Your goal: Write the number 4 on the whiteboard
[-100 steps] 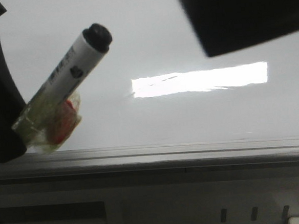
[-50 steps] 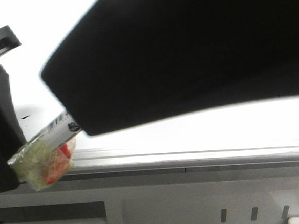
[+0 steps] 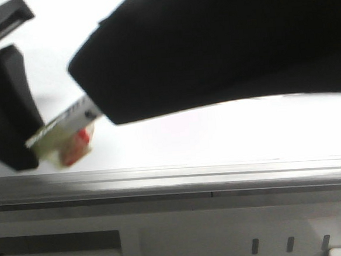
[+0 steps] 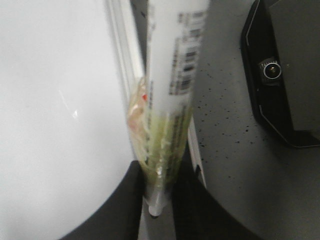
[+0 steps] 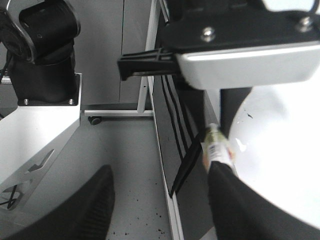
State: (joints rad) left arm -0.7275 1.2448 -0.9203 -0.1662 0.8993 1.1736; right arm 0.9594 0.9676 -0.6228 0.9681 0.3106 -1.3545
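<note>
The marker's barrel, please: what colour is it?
White with black print, clearest in the left wrist view: marker.

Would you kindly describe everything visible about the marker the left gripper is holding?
The marker has a white barrel with black print and a barcode. Its lower end is wrapped in yellowish-clear tape with a red patch, clamped in the left gripper. It tilts over the whiteboard near its grey rail. The right arm hides its cap end in the front view.

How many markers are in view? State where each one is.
1. The marker sits clamped in the left tool, angled over the whiteboard; the right arm hides its tip and may hide others.
</note>
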